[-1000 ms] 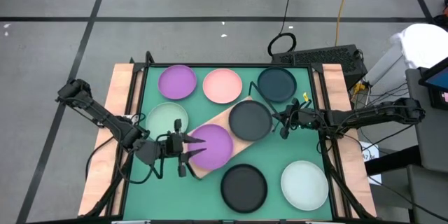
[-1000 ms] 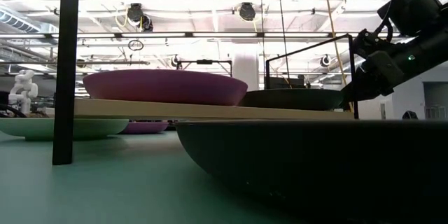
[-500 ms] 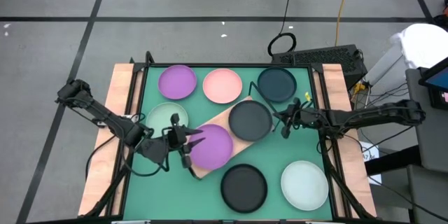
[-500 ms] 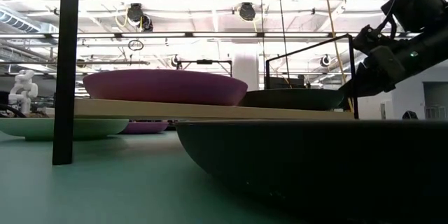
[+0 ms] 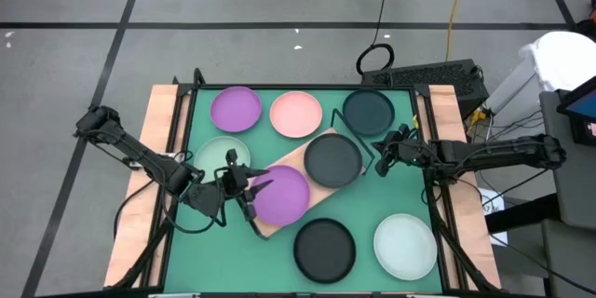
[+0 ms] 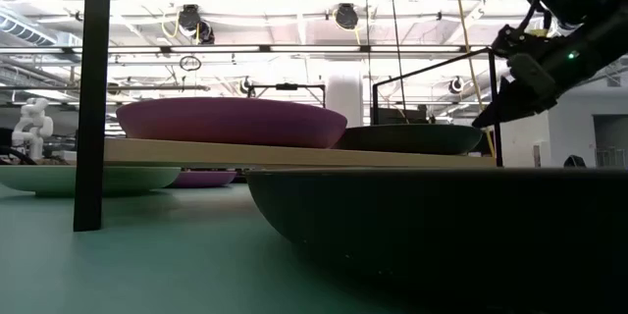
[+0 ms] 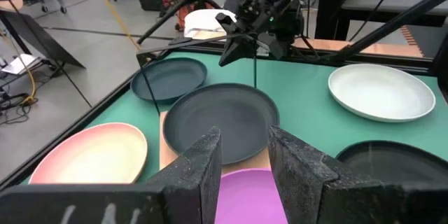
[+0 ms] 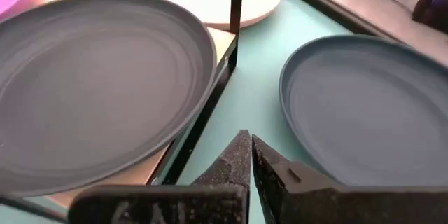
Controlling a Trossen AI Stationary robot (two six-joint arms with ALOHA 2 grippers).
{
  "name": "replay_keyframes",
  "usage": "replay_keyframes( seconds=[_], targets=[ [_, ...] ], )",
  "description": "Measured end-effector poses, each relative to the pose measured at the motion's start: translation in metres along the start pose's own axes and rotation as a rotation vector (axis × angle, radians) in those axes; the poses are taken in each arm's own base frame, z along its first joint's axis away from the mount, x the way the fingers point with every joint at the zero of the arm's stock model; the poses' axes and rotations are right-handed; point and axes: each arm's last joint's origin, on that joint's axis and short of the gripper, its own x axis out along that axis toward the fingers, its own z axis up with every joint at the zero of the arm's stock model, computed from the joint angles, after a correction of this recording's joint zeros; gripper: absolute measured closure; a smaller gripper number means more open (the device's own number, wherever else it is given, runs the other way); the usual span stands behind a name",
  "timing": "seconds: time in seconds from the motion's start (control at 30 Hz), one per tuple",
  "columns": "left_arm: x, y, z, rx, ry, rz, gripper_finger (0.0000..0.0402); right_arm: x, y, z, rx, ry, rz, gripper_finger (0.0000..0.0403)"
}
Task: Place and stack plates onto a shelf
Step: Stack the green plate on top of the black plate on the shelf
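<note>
The wooden shelf (image 5: 267,225) lies slantwise mid-table. A purple plate (image 5: 282,196) and a dark grey plate (image 5: 332,159) rest on its board. My left gripper (image 5: 245,188) is open at the purple plate's left rim (image 7: 245,190), above it. My right gripper (image 5: 380,162) is shut and hangs above the green table, between the shelf's black wire end (image 8: 210,105) and the dark teal plate (image 8: 364,105). On the table lie a second purple plate (image 5: 236,109), a pink plate (image 5: 296,114), a pale mint plate (image 5: 220,156), a black plate (image 5: 324,249) and a whitish plate (image 5: 405,246).
Loose plates lie beyond, left of and nearer than the shelf. Green table shows bare between the shelf and the right edge (image 5: 396,196). Wooden rails (image 5: 158,149) run along both table sides. In the low view the black plate (image 6: 442,235) fills the foreground and the shelf's wire post (image 6: 95,88) stands at left.
My left gripper has moved a little toward the table's far edge along the purple plate's left rim and has turned slightly. My right gripper has risen a little beside the shelf's right end. The plates and shelf have stayed put.
</note>
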Motion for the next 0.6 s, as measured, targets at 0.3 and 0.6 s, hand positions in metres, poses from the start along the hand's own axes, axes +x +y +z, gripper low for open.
replay_keyframes(
  seconds=[0.3,0.6],
  targets=[
    [-0.003,0.001,0.000,0.006,0.006,-0.005,0.0277,0.002,-0.007,0.003,0.011,0.003,-0.046,0.0403],
    [-0.019,0.016,0.000,-0.017,0.057,0.005,0.0277,-0.015,-0.007,0.026,0.059,0.065,-0.061,0.0403]
  ],
)
